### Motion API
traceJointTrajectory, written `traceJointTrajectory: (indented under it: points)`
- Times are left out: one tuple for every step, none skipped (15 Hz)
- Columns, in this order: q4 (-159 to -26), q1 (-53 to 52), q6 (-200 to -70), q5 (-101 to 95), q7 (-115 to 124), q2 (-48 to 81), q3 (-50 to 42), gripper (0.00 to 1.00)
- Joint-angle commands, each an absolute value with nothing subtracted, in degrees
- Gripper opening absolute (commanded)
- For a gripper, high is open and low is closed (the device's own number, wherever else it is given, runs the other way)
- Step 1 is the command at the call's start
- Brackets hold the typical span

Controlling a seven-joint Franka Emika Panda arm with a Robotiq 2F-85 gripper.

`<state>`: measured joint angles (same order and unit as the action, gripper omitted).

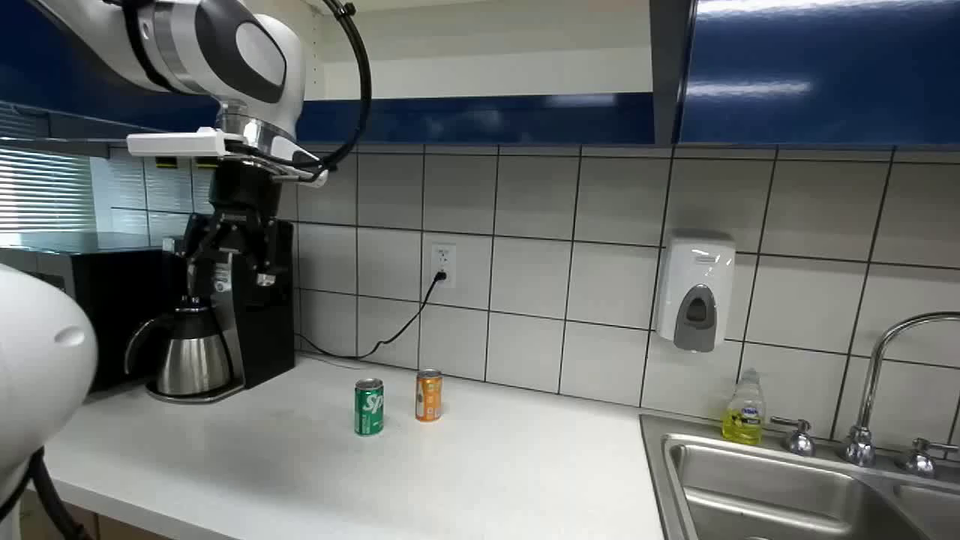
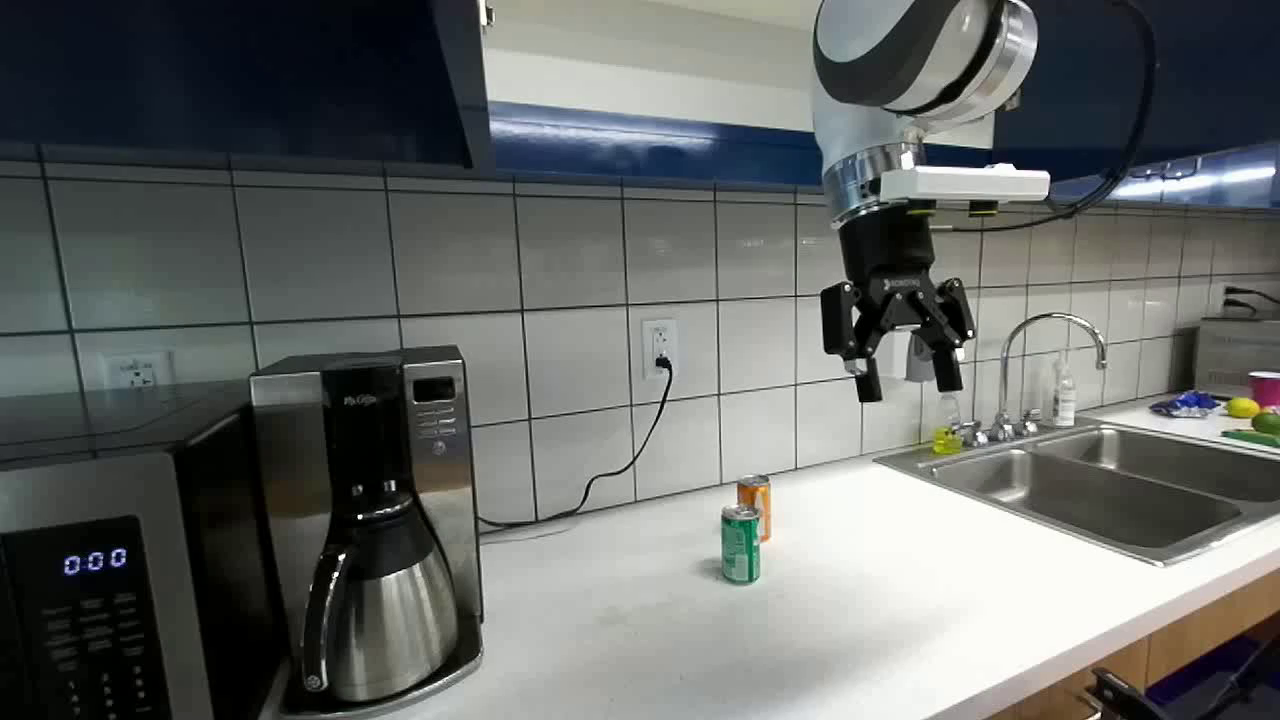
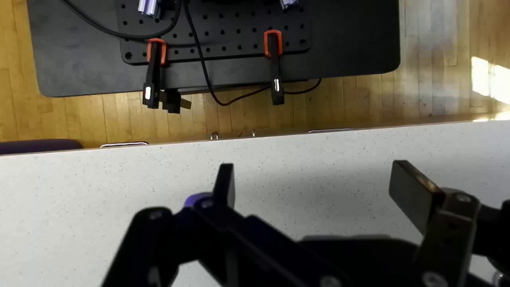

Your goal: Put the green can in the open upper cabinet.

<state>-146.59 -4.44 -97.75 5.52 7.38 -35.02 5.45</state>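
Green can (image 1: 369,409) upright on table (image 1: 480,484), just beside orange can (image 1: 429,397), gap between. Fingers (image 2: 947,371) spread apart, pointing down, well above table. Upper cabinet (image 1: 487,73) open, pale inside.

The counter (image 3: 299,179) was white with grey speckles. Toward its back edge, the green can (image 1: 369,407) had white lettering and a silvery top; closer to that edge, the orange can (image 1: 428,396) showed paler patches. The upper cabinet (image 1: 480,118) was cream inside, blue-trimmed.
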Motion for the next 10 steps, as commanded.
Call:
traceJointTrajectory:
  points:
    - [-146.52, -4.22, -97.67, 5.59, 7.28, -34.98, 5.61, 1.0]
    - [-146.52, -4.23, -97.67, 5.59, 7.28, -34.98, 5.61, 1.0]
    - [-146.52, -4.22, -97.67, 5.59, 7.28, -34.98, 5.61, 1.0]
    - [-146.52, -4.22, -97.67, 5.59, 7.28, -34.98, 5.61, 1.0]
    - [-146.52, -4.22, -97.67, 5.59, 7.28, -34.98, 5.61, 1.0]
    - [-146.52, -4.22, -97.67, 5.59, 7.28, -34.98, 5.61, 1.0]
    - [-146.52, -4.22, -97.67, 5.59, 7.28, -34.98, 5.61, 1.0]
    - [-146.35, -3.93, -97.98, 5.41, 7.4, -34.65, 5.46, 1.0]
    - [-146.15, -3.59, -98.41, 5.13, 7.52, -34.16, 5.3, 1.0]
    - [-145.97, -3.18, -99.24, 4.84, 7.46, -33.34, 4.97, 1.0]
